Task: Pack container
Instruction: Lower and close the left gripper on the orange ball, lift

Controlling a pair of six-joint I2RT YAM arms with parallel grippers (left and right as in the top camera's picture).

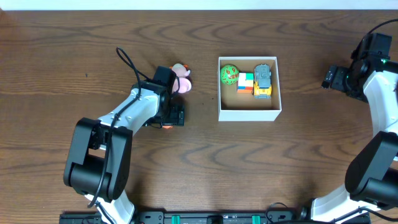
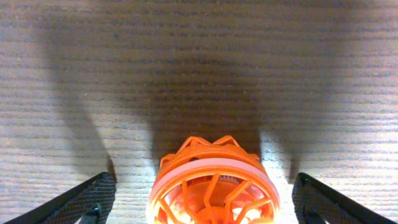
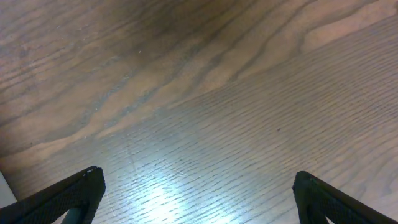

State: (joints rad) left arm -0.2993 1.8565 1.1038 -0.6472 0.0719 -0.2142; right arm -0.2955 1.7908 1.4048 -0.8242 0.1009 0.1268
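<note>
1. Clearly, the left gripper (image 2: pixel 204 182) is spread wide, its fingers flanking an orange ribbed toy (image 2: pixel 213 186) without touching it.
2. The right gripper (image 3: pixel 199 175) gapes equally wide over the bare table (image 3: pixel 205 93), holding nothing.
3. The orange toy's lower part is cut off by the wrist view's edge.
4. The container (image 1: pixel 249 114) sits right of centre, holding a green ball (image 1: pixel 229 74), a coloured block (image 1: pixel 245 83) and a truck (image 1: pixel 263 81).

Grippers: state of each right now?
Left gripper: open, one finger on either side of the orange toy, not gripping it.
Right gripper: open, empty, only the table below.
</note>
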